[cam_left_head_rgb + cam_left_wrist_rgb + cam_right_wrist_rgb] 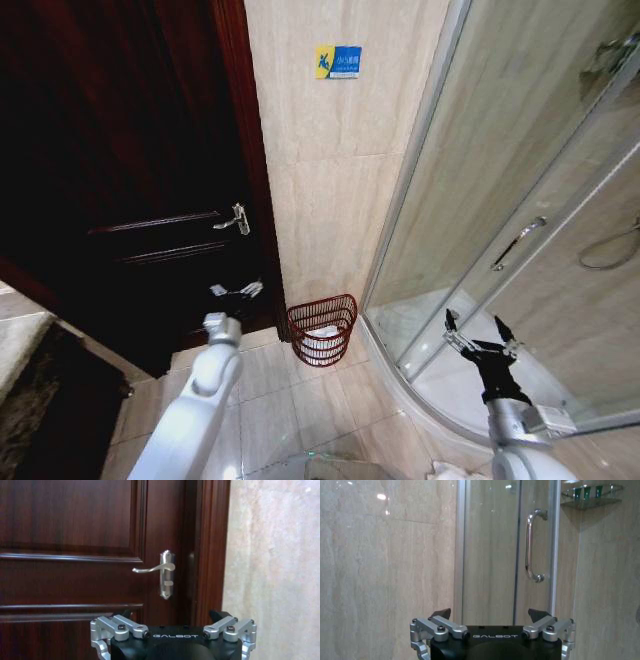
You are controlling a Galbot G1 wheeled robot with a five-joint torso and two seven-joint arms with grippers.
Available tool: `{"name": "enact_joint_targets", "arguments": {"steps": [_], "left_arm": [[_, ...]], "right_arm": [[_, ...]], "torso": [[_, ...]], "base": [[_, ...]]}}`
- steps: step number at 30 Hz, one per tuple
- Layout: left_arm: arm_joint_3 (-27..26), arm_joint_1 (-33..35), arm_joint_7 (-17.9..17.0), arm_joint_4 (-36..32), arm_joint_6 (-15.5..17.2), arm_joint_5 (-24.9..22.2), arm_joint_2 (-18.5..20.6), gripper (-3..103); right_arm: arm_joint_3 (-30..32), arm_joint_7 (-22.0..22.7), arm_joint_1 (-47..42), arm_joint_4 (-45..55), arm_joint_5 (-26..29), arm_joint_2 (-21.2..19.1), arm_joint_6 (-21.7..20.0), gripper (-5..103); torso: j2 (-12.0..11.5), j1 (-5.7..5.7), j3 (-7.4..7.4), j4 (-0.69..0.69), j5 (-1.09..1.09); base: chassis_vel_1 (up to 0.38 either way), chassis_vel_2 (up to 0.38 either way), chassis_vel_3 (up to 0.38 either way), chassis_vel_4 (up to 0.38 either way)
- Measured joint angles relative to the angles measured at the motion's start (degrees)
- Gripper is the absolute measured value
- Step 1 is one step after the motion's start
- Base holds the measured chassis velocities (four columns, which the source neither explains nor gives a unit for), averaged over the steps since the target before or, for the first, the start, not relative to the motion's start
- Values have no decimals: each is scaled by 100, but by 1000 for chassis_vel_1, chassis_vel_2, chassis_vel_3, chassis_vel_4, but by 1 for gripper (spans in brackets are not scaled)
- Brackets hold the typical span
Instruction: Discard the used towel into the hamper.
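dark wooden door [130,170], glass shower enclosure [520,200]

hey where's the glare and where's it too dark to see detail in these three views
Head view: the wooden door is nearly black with its panels lost, a bright spot glints on the floor tiles, and straight edges like the shower frame lean from lens distortion. Left wrist view: even, soft light, with the door handle clear. Right wrist view: small ceiling-light reflections on the glossy wall tile.

Hamper [322,330] against the wall, between door [130,170] and shower enclosure [520,230].
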Motion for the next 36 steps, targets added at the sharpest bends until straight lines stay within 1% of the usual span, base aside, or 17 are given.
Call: {"name": "enact_joint_targets", "arguments": {"steps": [1, 3, 4, 6, 7, 10, 11, 13, 15, 16, 18, 19, 21, 23, 26, 27, 36], "left_arm": [[-120, 138, 284, -51, -135, -81, 25, 100], [-436, 578, 940, -168, -524, -297, 85, 100], [-436, 578, 940, -168, -524, -297, 85, 100], [-686, 972, 1196, -332, -656, -486, 88, 100], [-686, 972, 1196, -332, -656, -486, 88, 100], [-808, 1491, 1248, -680, -665, -489, -32, 100], [-808, 1491, 1248, -680, -665, -489, -32, 100], [-881, 1711, 1313, -908, -669, -400, -109, 100], [-945, 1744, 1301, -983, -657, -296, -163, 100], [-1008, 1731, 1207, -1004, -611, -107, -224, 100], [-1087, 1666, 1020, -1035, -461, 177, -355, 100], [-1087, 1666, 1020, -1035, -461, 177, -355, 100], [-1071, 1607, 952, -1135, -270, 149, -477, 100], [-1045, 1590, 1004, -1164, -228, 77, -502, 100], [-1027, 1512, 1379, -1171, -218, 9, -617, 100], [-1001, 1487, 1414, -1170, -218, 51, -658, 100], [-829, 1515, 1412, -1178, -224, 223, -651, 100]], "right_arm": [[0, -23, -14, -8, 16, 0, 26, 100], [4, -69, -14, -29, 66, -29, 90, 100], [4, -69, -14, -29, 66, -29, 90, 100], [-3, -135, 24, -39, 164, -102, 193, 100], [-3, -135, 24, -39, 164, -102, 193, 100], [-61, -314, -38, -155, 242, -199, 496, 100], [-61, -314, -38, -155, 242, -199, 496, 100], [-107, -401, -163, -188, 270, -210, 648, 100], [-133, -405, -207, -177, 289, -205, 679, 100], [-149, -397, -218, -133, 298, -195, 684, 100], [-164, -265, -201, -10, 304, -181, 609, 100], [-164, -265, -201, -10, 304, -181, 609, 100], [-179, -60, -132, 132, 314, -179, 430, 100], [-179, -21, -99, 174, 321, -184, 370, 100], [-174, 6, -59, 265, 366, -194, 254, 100], [-171, 6, -66, 277, 374, -194, 245, 100], [-81, -17, -166, 286, 364, -242, 225, 100]], "torso": [[0, 0, 0, -1, 0], [0, 0, 0, -1, 0], [0, 0, 0, -1, 0], [0, 0, 0, 0, 1], [0, 0, 0, 0, 1], [0, 0, 0, 1, 0], [0, 0, 0, 1, 0], [0, 0, 0, 1, 1], [0, 0, -1, 0, 1], [0, 0, 0, -2, 1], [0, 0, 0, -1, 1], [0, 0, 0, -1, 1], [0, 1, 0, 0, 1], [0, 1, 0, 0, 1], [0, 1, 0, 0, 1], [0, 1, 0, 0, 1], [0, 1, 0, 0, 1]], "base": [[0, 0, 0, 0], [0, 0, 0, 0], [0, 0, 0, 0], [0, 0, 0, 0], [0, 0, 0, 0], [0, 0, 0, 0], [0, 0, 0, 0], [0, 0, 0, 0], [0, 0, 0, 0], [0, 0, 0, 0], [0, 0, 0, 0], [0, 0, 0, 0], [0, 0, 0, 0], [0, 0, 0, 0], [0, 0, 0, 0], [0, 0, 0, 0], [0, 0, 0, 0]]}}
